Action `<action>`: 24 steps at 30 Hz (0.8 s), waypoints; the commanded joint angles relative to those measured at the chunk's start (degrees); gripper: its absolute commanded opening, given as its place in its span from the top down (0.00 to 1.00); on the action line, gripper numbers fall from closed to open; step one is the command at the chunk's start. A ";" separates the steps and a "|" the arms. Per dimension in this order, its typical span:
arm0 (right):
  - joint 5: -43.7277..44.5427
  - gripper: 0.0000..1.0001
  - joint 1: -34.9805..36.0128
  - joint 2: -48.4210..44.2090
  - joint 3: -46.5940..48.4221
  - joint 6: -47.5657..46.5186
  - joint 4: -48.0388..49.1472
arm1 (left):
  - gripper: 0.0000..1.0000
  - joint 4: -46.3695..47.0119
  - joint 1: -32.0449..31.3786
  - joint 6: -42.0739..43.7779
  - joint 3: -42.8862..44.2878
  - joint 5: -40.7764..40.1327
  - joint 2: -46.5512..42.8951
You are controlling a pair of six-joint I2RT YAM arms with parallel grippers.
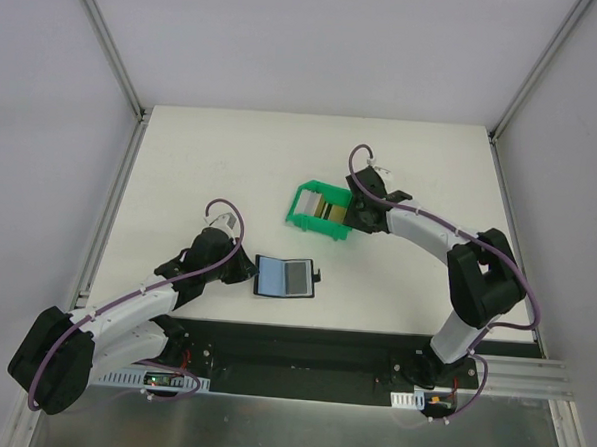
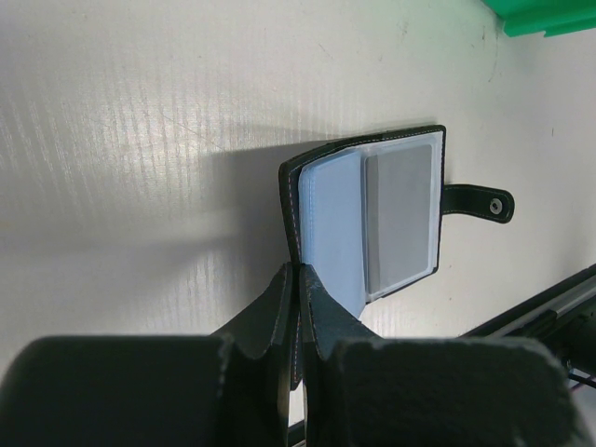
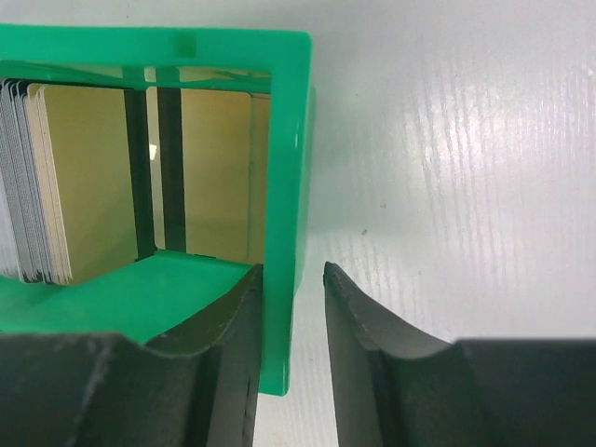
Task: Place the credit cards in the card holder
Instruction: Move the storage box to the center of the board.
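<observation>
The card holder (image 1: 286, 278), a black wallet with a snap tab, lies open on the table showing its bluish-grey slotted inside (image 2: 372, 223). My left gripper (image 1: 248, 271) is shut on the edge of its left cover (image 2: 298, 270). The credit cards (image 1: 329, 207) stand on edge inside a green bin (image 1: 304, 209); in the right wrist view a gold card with a dark stripe (image 3: 93, 177) faces me, with white ones stacked at its left. My right gripper (image 3: 291, 270) straddles the bin's side wall (image 3: 284, 140), one finger inside against it, the other outside with a small gap.
Aluminium frame rails run along the table's left and right edges (image 1: 108, 224). The black base plate (image 1: 302, 349) lies along the near edge just below the card holder.
</observation>
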 commanded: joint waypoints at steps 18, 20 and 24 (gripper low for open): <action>-5.23 0.90 -2.27 0.00 0.92 -20.32 -0.81 | 1.00 -0.01 0.78 2.09 1.87 1.49 -0.56; -6.45 0.90 -2.80 0.61 1.28 -21.20 -0.81 | 1.00 -0.10 0.78 2.44 1.96 1.67 -0.47; -7.78 0.91 -2.98 1.31 2.24 -24.71 -0.28 | 1.00 -0.10 0.78 2.79 2.22 2.19 -0.29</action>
